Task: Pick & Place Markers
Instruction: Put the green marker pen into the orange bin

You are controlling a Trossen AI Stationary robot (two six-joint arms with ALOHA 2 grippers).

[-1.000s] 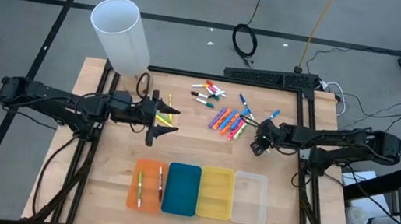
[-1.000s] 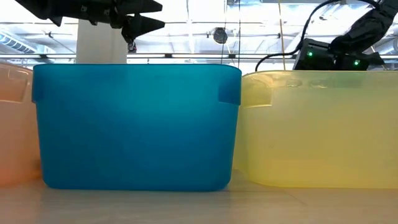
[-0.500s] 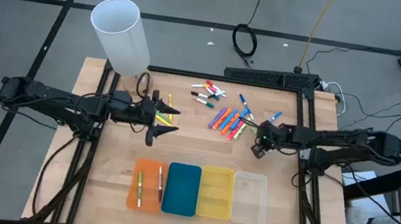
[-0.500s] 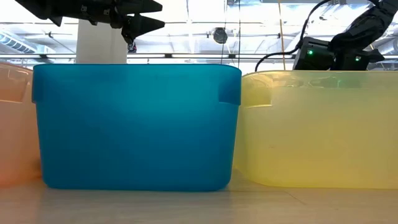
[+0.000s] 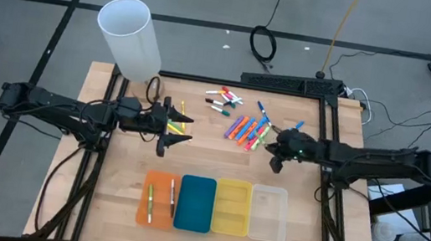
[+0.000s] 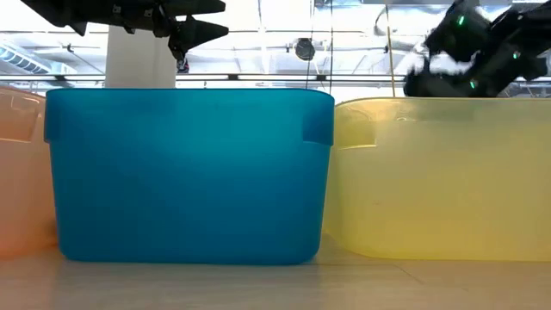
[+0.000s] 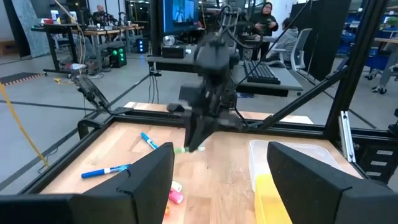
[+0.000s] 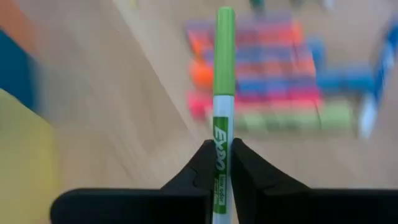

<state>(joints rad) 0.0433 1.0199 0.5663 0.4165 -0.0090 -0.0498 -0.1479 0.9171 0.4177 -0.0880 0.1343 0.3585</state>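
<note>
On the wooden table [image 5: 114, 182], your right gripper [image 8: 222, 163] is pinching a green-capped marker [image 8: 222, 93] shut just right of the marker pile [image 5: 249, 130], your left gripper [image 5: 177, 128] is waiting open, and that thin grip is risking a slip.

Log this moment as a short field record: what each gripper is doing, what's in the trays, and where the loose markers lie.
right gripper: shut on green-capped marker, beside the pile
left gripper: open, empty, above the table left of the pile
orange tray: two markers inside
blue tray: no markers visible
loose markers: clustered at table's far centre
</note>
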